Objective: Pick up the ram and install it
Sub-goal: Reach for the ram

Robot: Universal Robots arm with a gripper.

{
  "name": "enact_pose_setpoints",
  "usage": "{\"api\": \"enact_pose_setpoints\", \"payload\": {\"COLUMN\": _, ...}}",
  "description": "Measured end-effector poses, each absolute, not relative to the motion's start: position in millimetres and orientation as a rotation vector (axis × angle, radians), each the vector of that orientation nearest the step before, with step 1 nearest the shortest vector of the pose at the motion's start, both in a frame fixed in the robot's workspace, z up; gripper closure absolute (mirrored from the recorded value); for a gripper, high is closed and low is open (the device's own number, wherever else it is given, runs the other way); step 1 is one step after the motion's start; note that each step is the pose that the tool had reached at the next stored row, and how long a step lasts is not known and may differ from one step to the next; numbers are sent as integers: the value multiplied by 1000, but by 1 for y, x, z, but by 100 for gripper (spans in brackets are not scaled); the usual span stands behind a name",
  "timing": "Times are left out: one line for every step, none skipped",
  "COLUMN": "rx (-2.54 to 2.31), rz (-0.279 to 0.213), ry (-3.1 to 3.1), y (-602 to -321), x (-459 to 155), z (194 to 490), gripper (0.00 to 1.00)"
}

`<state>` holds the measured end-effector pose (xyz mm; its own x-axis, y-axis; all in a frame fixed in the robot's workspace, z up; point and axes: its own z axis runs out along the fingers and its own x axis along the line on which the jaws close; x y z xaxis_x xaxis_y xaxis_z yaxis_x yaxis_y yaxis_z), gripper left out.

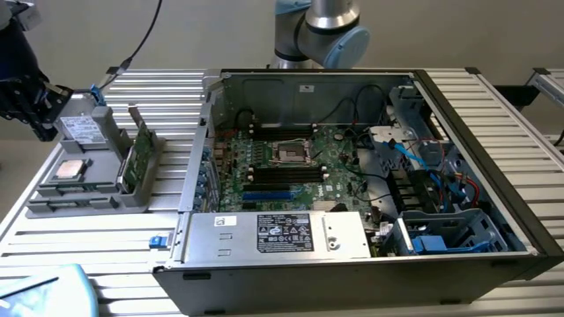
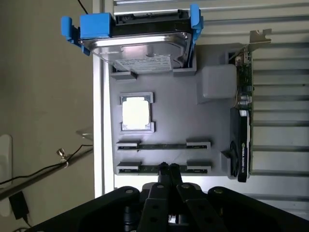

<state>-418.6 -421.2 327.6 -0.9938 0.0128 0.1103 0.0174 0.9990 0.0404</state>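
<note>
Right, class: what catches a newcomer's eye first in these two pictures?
The open computer case with its green motherboard dominates the exterior view's middle. On that view's left, a grey tray holds a blue-framed hard drive and a silver processor. The gripper, closed, hovers over the ram in the tray.

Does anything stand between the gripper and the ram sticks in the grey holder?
Nothing visible does. The gripper, jaws shut, hangs over the grey holder in line with one ram stick; only open air lies between them.

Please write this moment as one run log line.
gripper: shut, empty | nearest: ram | ram: in gray holder | not yet picked
</note>
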Motion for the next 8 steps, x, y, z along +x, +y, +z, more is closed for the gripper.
{"api": "enact_pose_setpoints", "payload": {"rx": -23, "rz": -63, "ry": -3030, "y": -421, "x": -418, "z": 328, "gripper": 89}}
{"api": "enact_pose_setpoints", "payload": {"rx": -21, "rz": -63, "ry": -3029, "y": -421, "x": -417, "z": 328, "gripper": 89}}
{"api": "enact_pose_setpoints", "payload": {"rx": -18, "rz": -62, "ry": -3027, "y": -421, "x": -416, "z": 328, "gripper": 89}}
{"api": "enact_pose_setpoints", "payload": {"rx": -14, "rz": -62, "ry": -3025, "y": -421, "x": -416, "z": 328, "gripper": 89}}
{"api": "enact_pose_setpoints", "payload": {"rx": -9, "rz": -62, "ry": -3024, "y": -421, "x": -416, "z": 328, "gripper": 89}}
{"api": "enact_pose_setpoints", "payload": {"rx": -3, "rz": -61, "ry": -3023, "y": -421, "x": -416, "z": 328, "gripper": 89}}
{"api": "enact_pose_setpoints", "payload": {"rx": 7, "rz": -61, "ry": -3021, "y": -421, "x": -416, "z": 328, "gripper": 89}}
{"api": "enact_pose_setpoints", "payload": {"rx": 16, "rz": -60, "ry": -3019, "y": -421, "x": -415, "z": 328, "gripper": 89}}
